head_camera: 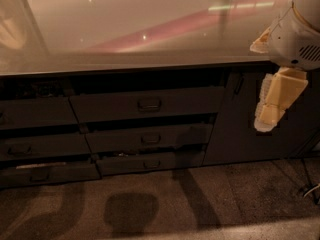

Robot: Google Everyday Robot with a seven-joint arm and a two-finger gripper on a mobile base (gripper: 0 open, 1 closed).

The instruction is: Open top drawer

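I see end effector (266,120) at 3 o'clock, before cabinet door (232,134); top drawer (110,106) toward its 9 o'clock, well apart. Grip state: open.

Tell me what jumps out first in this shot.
The cream-coloured gripper hangs at the right edge, in front of the tall cabinet door and apart from every handle. Left of it, the top drawer sits widest in a stack of three dark fronts, under a glossy countertop streaked with pink reflection.

Under the front edge of the bench (125,39), a middle drawer (150,138) and a bottom drawer (150,162) sit ajar. A cabinet door (235,129) stands beneath its right corner.
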